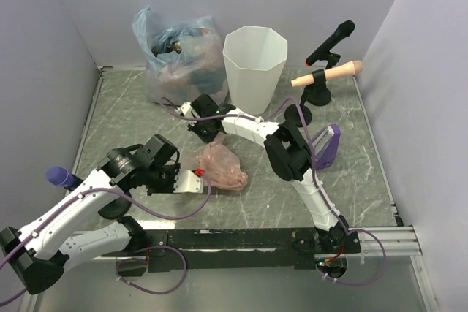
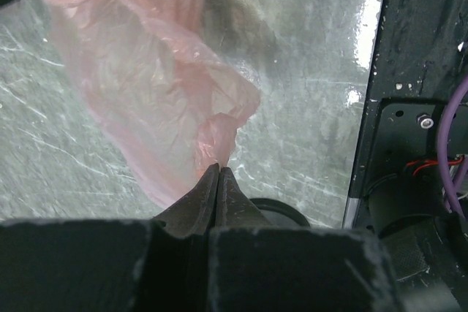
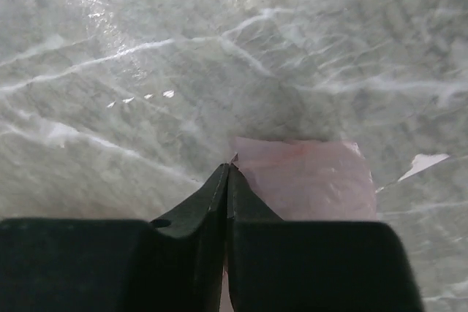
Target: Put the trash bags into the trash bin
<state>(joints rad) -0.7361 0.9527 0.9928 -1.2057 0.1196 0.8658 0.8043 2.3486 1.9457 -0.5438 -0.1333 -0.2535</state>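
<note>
A grey-green marbled table [image 1: 351, 173] fills the floor of a pale-walled booth, with two white-and-black robot arms mounted at its near edge. At the far left of the table sits a stuffed clear-bluish plastic bag [image 1: 175, 56]. Just to its right, the white faceted plastic trash bin [image 1: 254, 71] stands upright with its mouth open, near the back wall.

At the centre of the table lies a crumpled thin pink plastic trash bag [image 1: 225, 167], well short of the bin. The left tool [image 1: 199, 177] meets the bag's near-left edge, its fingers pressed together and pinching a twist of the pink film. The right tool [image 1: 208, 133] reaches across to the bag's far side, its fingers pressed together on a corner of the film.
</note>
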